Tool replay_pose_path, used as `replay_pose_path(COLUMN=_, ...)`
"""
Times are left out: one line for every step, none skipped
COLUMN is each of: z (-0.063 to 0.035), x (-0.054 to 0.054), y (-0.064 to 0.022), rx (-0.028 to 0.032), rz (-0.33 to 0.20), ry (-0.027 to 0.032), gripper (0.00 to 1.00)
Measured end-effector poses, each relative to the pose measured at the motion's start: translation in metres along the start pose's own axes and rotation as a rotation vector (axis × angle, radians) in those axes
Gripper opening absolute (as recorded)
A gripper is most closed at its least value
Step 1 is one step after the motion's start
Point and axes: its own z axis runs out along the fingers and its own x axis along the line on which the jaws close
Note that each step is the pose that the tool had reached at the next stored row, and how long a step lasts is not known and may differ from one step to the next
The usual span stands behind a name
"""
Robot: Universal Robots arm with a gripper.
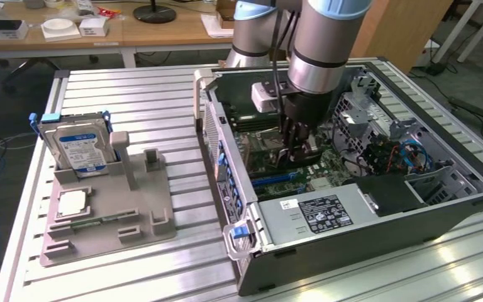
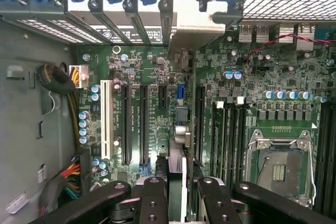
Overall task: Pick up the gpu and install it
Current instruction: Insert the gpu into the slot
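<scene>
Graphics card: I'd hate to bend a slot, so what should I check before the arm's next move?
1. Graphics card gripped between the jaws: ok, it sits edge-on between them.
2. Card inside the open computer case, above the motherboard: ok.
3. Card's edge lined up with a long black slot: cannot tell.
4. Card pushed home in a slot: cannot tell.
5. Cable bundle apart from the card: ok, it lies off to one side.
6. Hard drive standing on the grey tray, outside the case: ok.
</scene>
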Motion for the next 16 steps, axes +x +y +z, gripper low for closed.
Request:
replay_pose_path(z=0.0011, x=0.0000, y=0.0003, rx=-0.0001, rz=0.000, ry=0.0001, gripper=0.27)
replay_pose_path(z=0.0022, x=0.0000, y=0.0008, rx=0.0000, rz=0.000, ry=0.0001, gripper=0.27)
replay_pose_path(z=0.0032, x=0.0000, y=0.0013, rx=0.0000, rz=0.000, ry=0.0000, gripper=0.27)
replay_pose_path(z=0.0039, x=0.0000, y=0.0020, rx=0.0000, rz=0.000, ry=0.0001, gripper=0.27)
replay_pose_path(z=0.0045, x=0.0000, y=0.0027, rx=0.0000, rz=0.000, ry=0.0001, gripper=0.27)
replay_pose_path(z=0.0049, x=0.0000, y=0.0032, rx=-0.0001, rz=0.000, ry=0.0002, gripper=0.27)
replay_pose_path(z=0.0053, x=0.0001, y=0.0040, rx=-0.0001, rz=0.000, ry=0.0002, gripper=0.27)
replay_pose_path(z=0.0056, x=0.0000, y=0.0047, rx=-0.0001, rz=0.000, ry=0.0003, gripper=0.27)
replay_pose_path(z=0.0062, x=0.0000, y=0.0053, rx=0.0000, rz=0.000, ry=0.0000, gripper=0.27)
replay_pose_path(z=0.0067, x=0.0000, y=0.0057, rx=0.0000, rz=0.000, ry=-0.0001, gripper=0.27)
replay_pose_path(z=0.0070, x=0.0000, y=0.0058, rx=-0.0001, rz=0.000, ry=0.0001, gripper=0.27)
replay_pose_path(z=0.0073, x=0.0000, y=0.0058, rx=-0.0001, rz=0.000, ry=0.0001, gripper=0.27)
replay_pose_path(z=0.0078, x=0.0000, y=0.0058, rx=0.0000, rz=0.000, ry=0.0000, gripper=0.27)
replay_pose_path(z=0.0082, x=0.0000, y=0.0059, rx=0.0000, rz=0.000, ry=0.0000, gripper=0.27)
replay_pose_path(z=0.0086, x=0.0000, y=0.0060, rx=-0.0001, rz=0.000, ry=0.0001, gripper=0.27)
replay_pose_path(z=0.0089, x=0.0000, y=0.0061, rx=-0.0001, rz=0.000, ry=0.0002, gripper=0.27)
